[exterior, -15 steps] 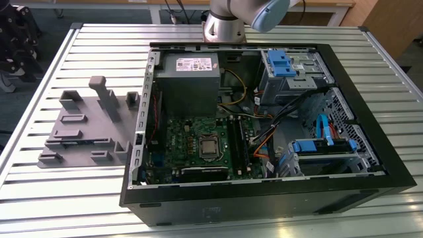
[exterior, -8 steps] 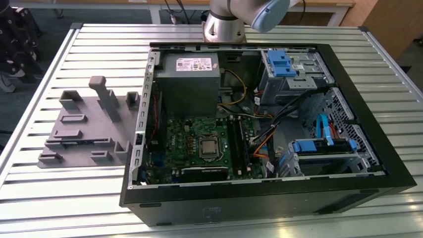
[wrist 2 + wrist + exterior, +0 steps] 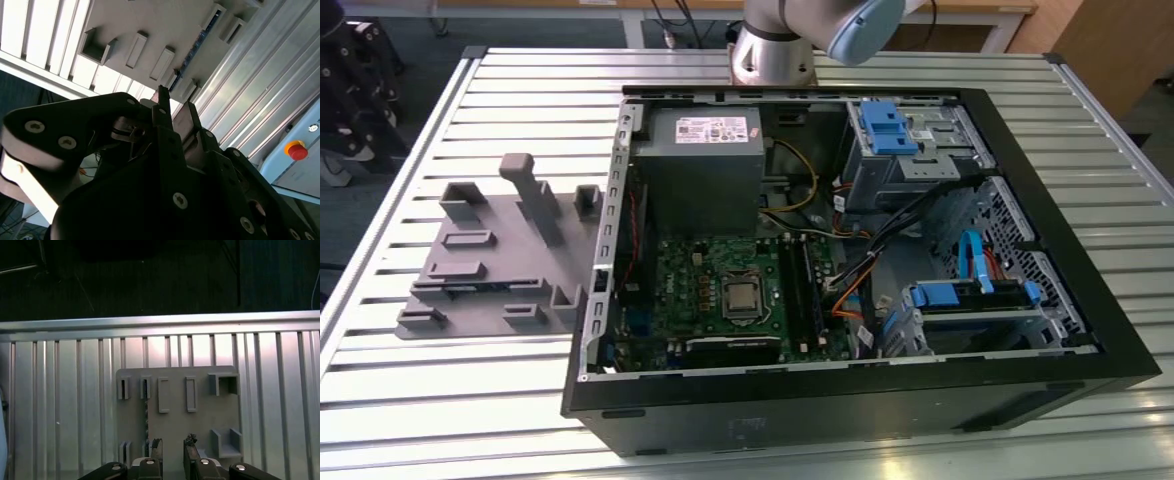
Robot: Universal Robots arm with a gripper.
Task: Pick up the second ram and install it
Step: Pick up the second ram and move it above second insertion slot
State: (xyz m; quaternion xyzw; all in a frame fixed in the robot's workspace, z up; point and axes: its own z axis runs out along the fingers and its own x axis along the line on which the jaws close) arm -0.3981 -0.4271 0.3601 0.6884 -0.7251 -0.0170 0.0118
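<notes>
While the pincer (image 3: pixel 172 444) hangs over the grey fixture block (image 3: pixel 200 405) with its fingertips (image 3: pixel 156 444) pointing down at it, the two fingers stand a narrow gap apart with nothing between them.

In the first wrist view the second ram (image 3: pixel 146 421) stands on its thin edge in the block. It sits between two pairs of small slotted posts, below the pincer and just to the side of one fingertip, untouched. In the second wrist view the ram shows as a dark strip with blue specks, running along the block beyond the fingertips.

At the exterior view's left, the block lies on the slatted aluminium table (image 3: pixel 400 400), with an upright post and several low pockets on top. The open computer case (image 3: pixel 854 410) lies just beside the block, toward the exterior view's right, and so off to one side of the spot the pincer hangs over.

Inside the case come first the grey power supply (image 3: pixel 700 165) and the green motherboard (image 3: pixel 707 275), then the board's long black slots (image 3: pixel 797 290). Farthest toward the exterior view's right are the blue-tabbed drive cages (image 3: pixel 907 140). The arm's base (image 3: pixel 771 55) stands on the table at the case's far side.
</notes>
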